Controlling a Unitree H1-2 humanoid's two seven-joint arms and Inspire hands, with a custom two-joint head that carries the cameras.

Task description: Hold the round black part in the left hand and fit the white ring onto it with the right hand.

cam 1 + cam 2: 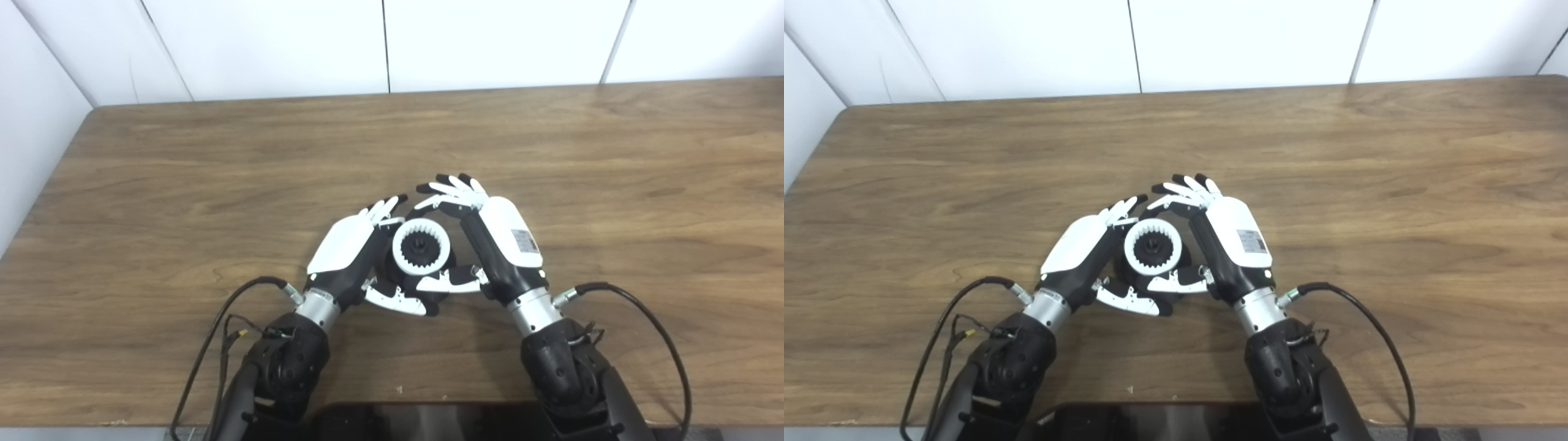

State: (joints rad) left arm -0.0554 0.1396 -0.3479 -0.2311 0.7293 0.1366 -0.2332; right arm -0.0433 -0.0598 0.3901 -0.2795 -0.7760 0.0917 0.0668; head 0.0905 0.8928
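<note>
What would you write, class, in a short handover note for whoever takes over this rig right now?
Left hand: cupped around the round black part, thumb under it, apparently holding it.
Right hand: fingers spread above and beyond the parts, thumb reaching in below the white ring; whether it still grips the ring cannot be told.
Things: the toothed white ring sits on top of the black part, between both hands, over the wooden table.
Done: ring appears placed on.
Left: confirm it is fully seated, then release.

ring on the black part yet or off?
On: the white ring sits atop the round black part, hub showing through its centre.
</note>
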